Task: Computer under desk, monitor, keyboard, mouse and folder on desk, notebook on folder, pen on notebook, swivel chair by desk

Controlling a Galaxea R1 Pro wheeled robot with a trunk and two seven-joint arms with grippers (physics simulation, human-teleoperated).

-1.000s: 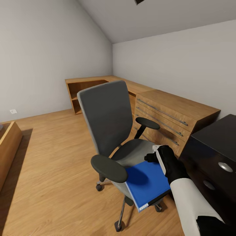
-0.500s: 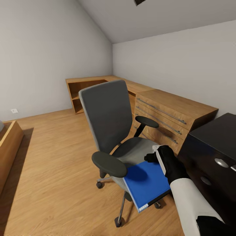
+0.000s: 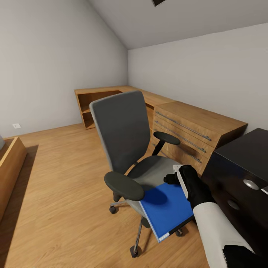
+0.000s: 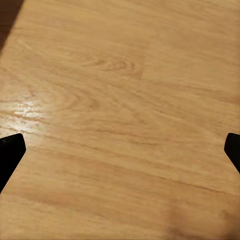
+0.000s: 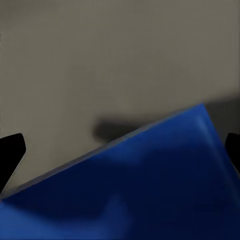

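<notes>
The grey swivel chair [image 3: 123, 134] stands in the middle of the wooden floor, its seat turned toward me, its back at the left. The blue folder [image 3: 165, 210] lies tilted on the front of its seat, overhanging the edge. My right gripper [image 3: 178, 178] is at the folder's far edge, above the seat. In the right wrist view the folder [image 5: 150, 185] fills the space below the right gripper [image 5: 120, 150], whose fingertips [image 5: 10, 150] stand wide apart. The left gripper [image 4: 120, 150] is open over bare floor. A corner of the black desk [image 3: 242, 156] with silver knobs is at the right.
A light-wood cabinet [image 3: 193, 130] with long drawer handles runs along the far wall behind the chair, joining a low wooden shelf unit [image 3: 96, 100] in the corner. A low wooden piece [image 3: 9, 163] sits at the left edge. Open floor lies left of the chair.
The whole view shifted slightly a second ago, so chair and desk sit a little differently in the picture. In the last half second the folder's near corner dipped a touch.
</notes>
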